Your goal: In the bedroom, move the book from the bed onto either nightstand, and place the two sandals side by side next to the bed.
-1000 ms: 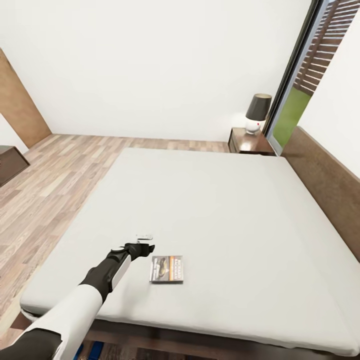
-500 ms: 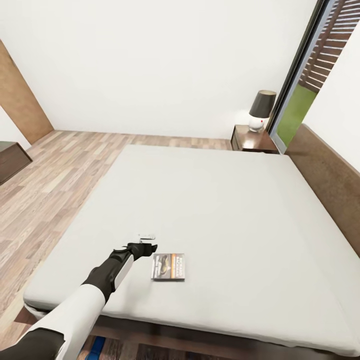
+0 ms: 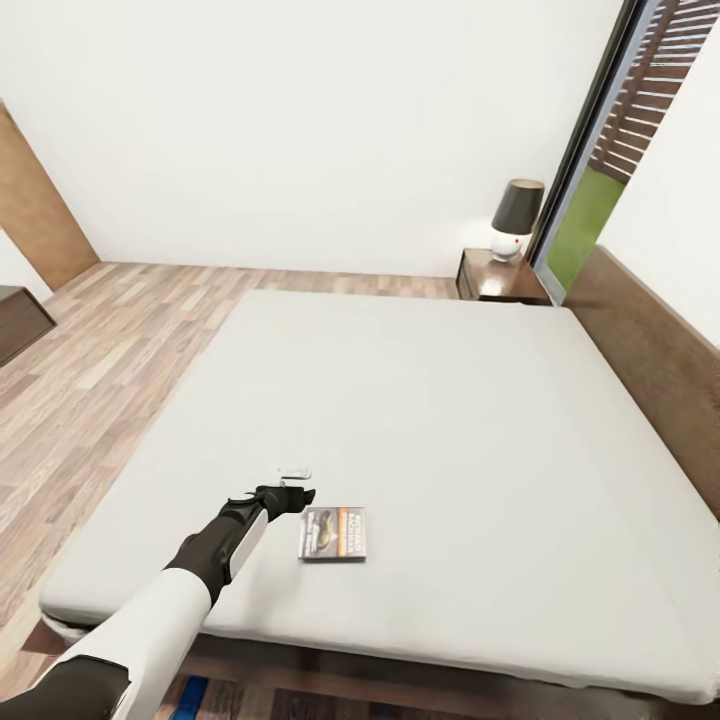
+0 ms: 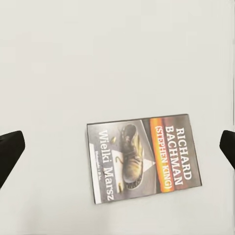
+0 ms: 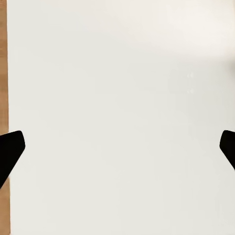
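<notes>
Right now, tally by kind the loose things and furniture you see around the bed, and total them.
Dark grey paperback book with orange band: 1
Dark brown wooden nightstand: 1
White table lamp with dark shade: 1
Large bed with pale mattress: 1
Dark wooden dresser: 1
Bright blue sandal, apparently: 1
Total: 6

The book (image 3: 333,534) lies flat and closed, cover up, on the bed (image 3: 420,420), near the mattress's front edge and towards its left side. It is a thin paperback with a dark grey cover, a shoe pictured on it, an orange band and white lettering reading "Richard Bachman (Stephen King)" and "Wielki Marsz" (image 4: 143,157).

The bed is large and low, with a plain pale grey-white mattress and a dark brown wooden headboard along its right side.

The nightstand (image 3: 500,281), a small dark-brown wooden cabinet with a glossy top, stands at the bed's far corner beside the headboard.

A bit of bright blue, apparently a sandal (image 3: 190,690), shows on the wood floor just below the bed's front edge.
</notes>
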